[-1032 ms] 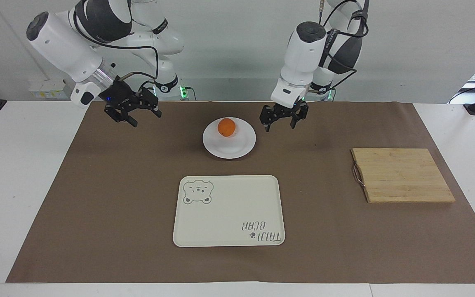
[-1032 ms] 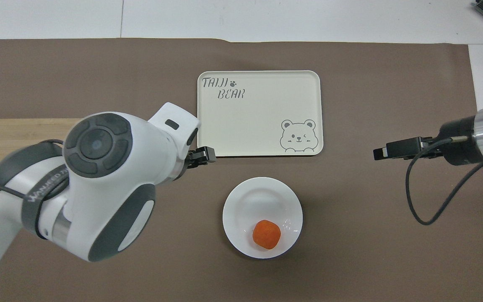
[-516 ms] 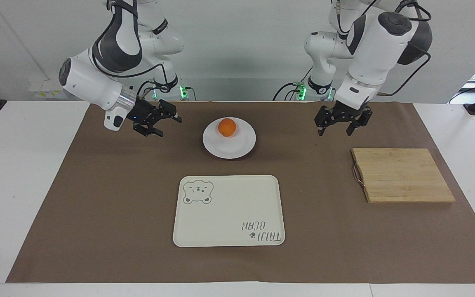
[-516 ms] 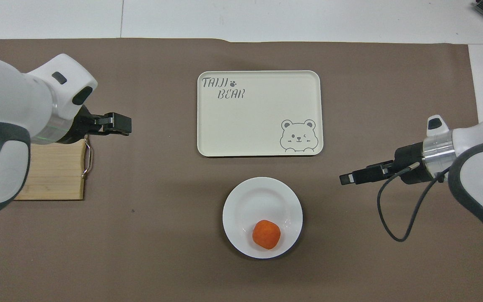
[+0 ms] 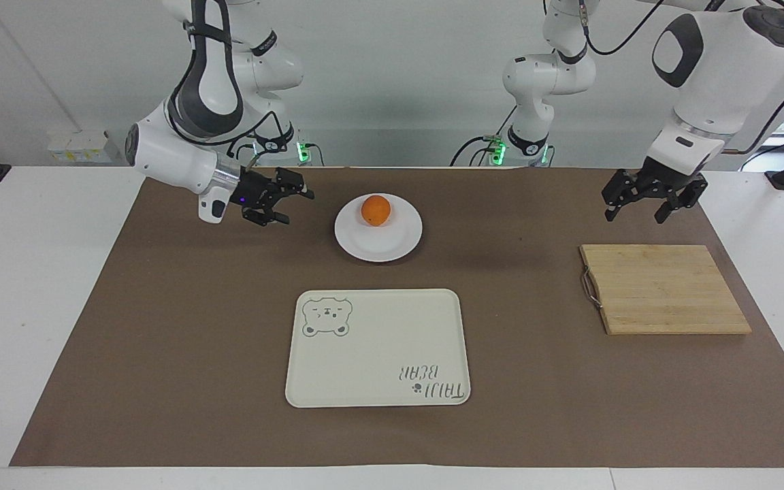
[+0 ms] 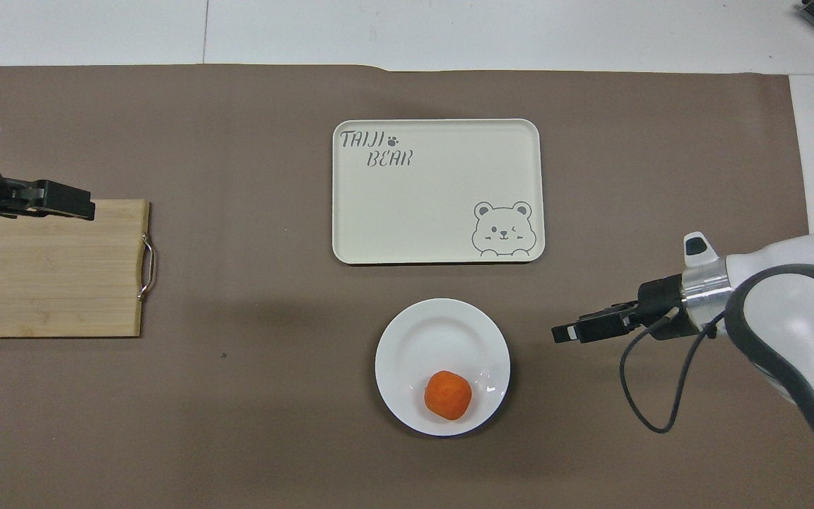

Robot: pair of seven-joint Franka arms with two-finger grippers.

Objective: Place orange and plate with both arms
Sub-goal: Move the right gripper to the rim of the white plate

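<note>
The orange [image 5: 376, 209] [image 6: 448, 394] lies on the white plate [image 5: 380, 245] [image 6: 435, 332], on the part of it nearer to the robots. The plate sits on the brown mat, nearer to the robots than the cream tray. My right gripper [image 5: 295, 206] [image 6: 564, 332] is open and empty, low over the mat beside the plate, toward the right arm's end, apart from the rim. My left gripper [image 5: 633, 216] [image 6: 80, 206] is open and empty, in the air by the wooden cutting board.
A cream bear tray [image 5: 378, 354] [image 6: 437, 205] lies farther from the robots than the plate. A wooden cutting board [image 5: 664, 289] [image 6: 46, 276] with a metal handle lies toward the left arm's end. A brown mat [image 5: 194, 327] covers the white table.
My left gripper has swung away from the plate to the cutting board's end of the table. My right gripper has come down and closer to the plate. Orange and plate have not moved.
</note>
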